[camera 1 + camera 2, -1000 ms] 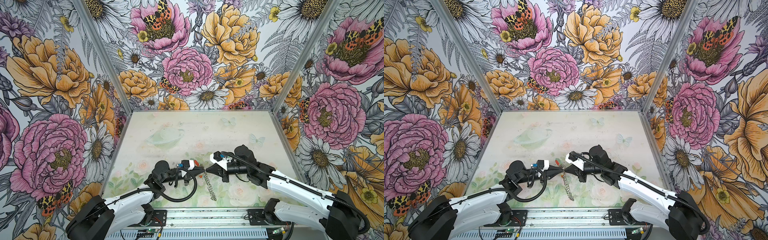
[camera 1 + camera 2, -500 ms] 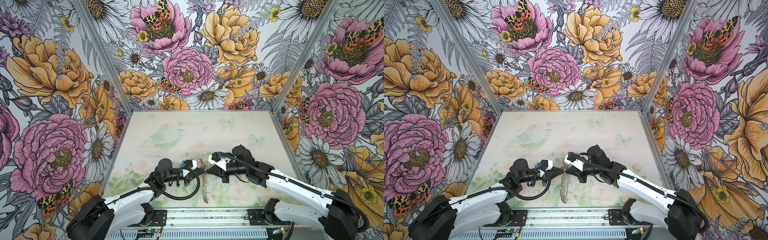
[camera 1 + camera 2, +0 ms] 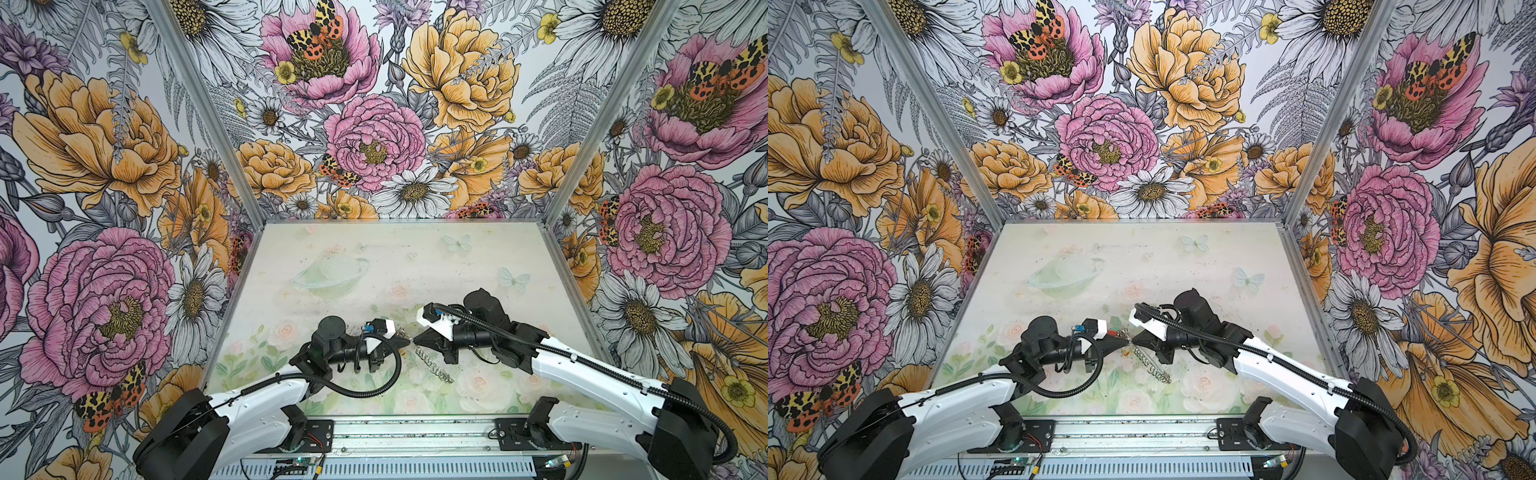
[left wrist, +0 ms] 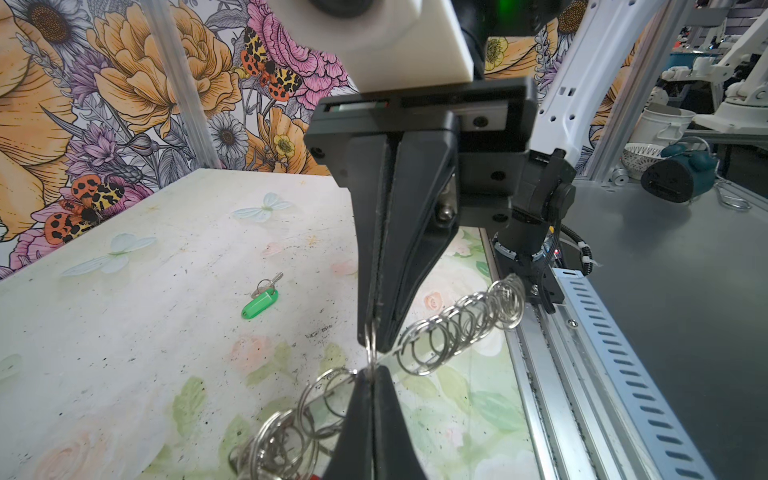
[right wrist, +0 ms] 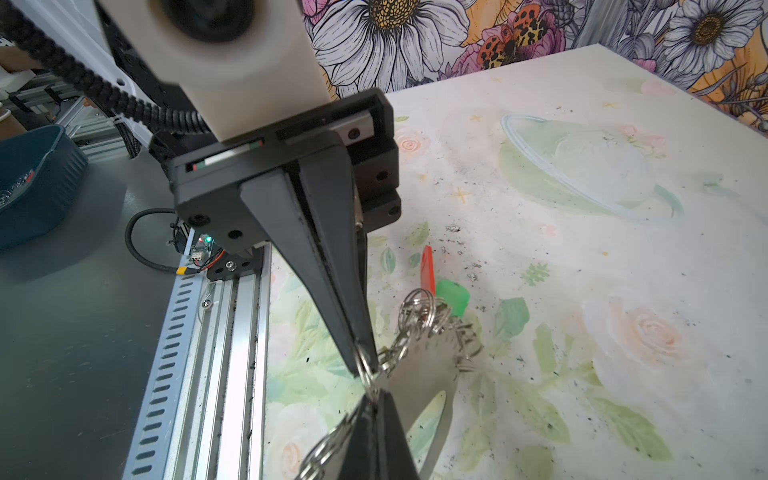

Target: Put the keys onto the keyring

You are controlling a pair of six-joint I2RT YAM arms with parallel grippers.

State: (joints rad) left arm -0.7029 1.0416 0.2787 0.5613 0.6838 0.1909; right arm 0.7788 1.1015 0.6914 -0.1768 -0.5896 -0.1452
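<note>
In both top views my left gripper (image 3: 404,341) (image 3: 1126,341) and right gripper (image 3: 417,340) (image 3: 1136,340) meet tip to tip, low over the front middle of the table. Both are shut on the same small silver ring of the keyring. Its chain of rings (image 3: 434,368) (image 3: 1152,368) trails down to the right. The left wrist view shows my left gripper (image 4: 371,376) pinching that ring, with ring chain (image 4: 457,320) on both sides. In the right wrist view my right gripper (image 5: 375,403) holds it in front of the flat grey hoop (image 5: 424,374). Red (image 5: 428,270) and green (image 5: 453,297) tags hang from the rings. A green-tagged key (image 4: 259,303) (image 3: 373,308) lies loose behind.
The table mat (image 3: 415,257) is boxed in by floral walls on the left, back and right. A slotted aluminium rail (image 3: 415,432) with both arm bases runs along the front edge. A dark blue tub (image 5: 33,187) stands outside the cell.
My left gripper has pinched fully shut on the ring and its arm has edged right. The hanging chain has swung from straight down to slanting right. The right gripper stays shut.
</note>
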